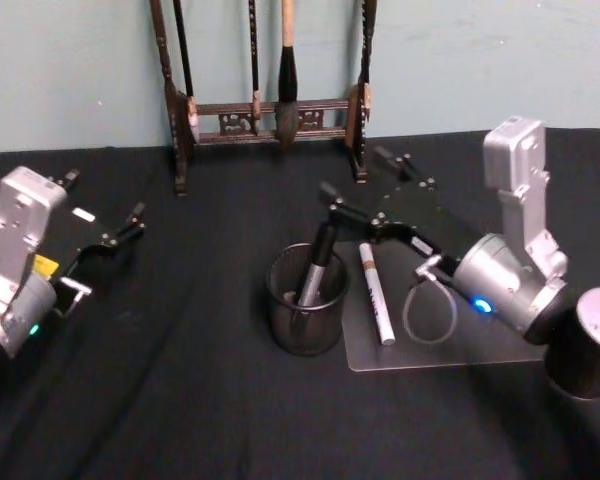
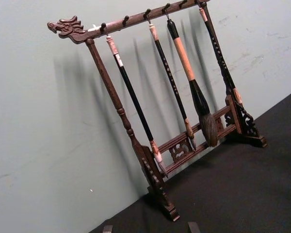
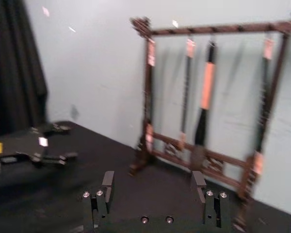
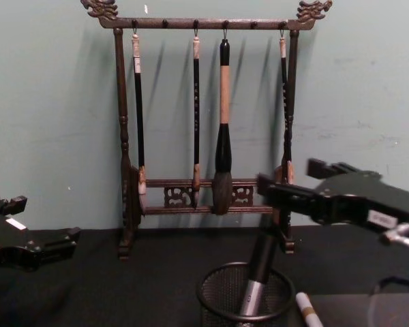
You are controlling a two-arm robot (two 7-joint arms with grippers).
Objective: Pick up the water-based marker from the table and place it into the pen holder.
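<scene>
The pen holder [image 1: 305,310], a black wire-mesh cup, stands mid-table, also low in the chest view [image 4: 221,300]. A marker [image 1: 318,262] with a grey barrel and black cap leans inside it, cap up [image 4: 259,262]. Just right of the cup, a second, white marker [image 1: 377,297] lies flat on a clear mat [image 1: 430,355]. My right gripper [image 1: 352,172] hovers open just above and behind the leaning marker's cap, holding nothing [image 3: 153,182]. Far to the left, my left gripper [image 1: 108,192] is open and empty [image 2: 150,228].
A dark wooden brush rack [image 1: 270,115] with hanging brushes stands at the back against the wall [image 4: 204,197]. A cable loop [image 1: 430,310] from the right arm hangs over the mat. Black cloth covers the table.
</scene>
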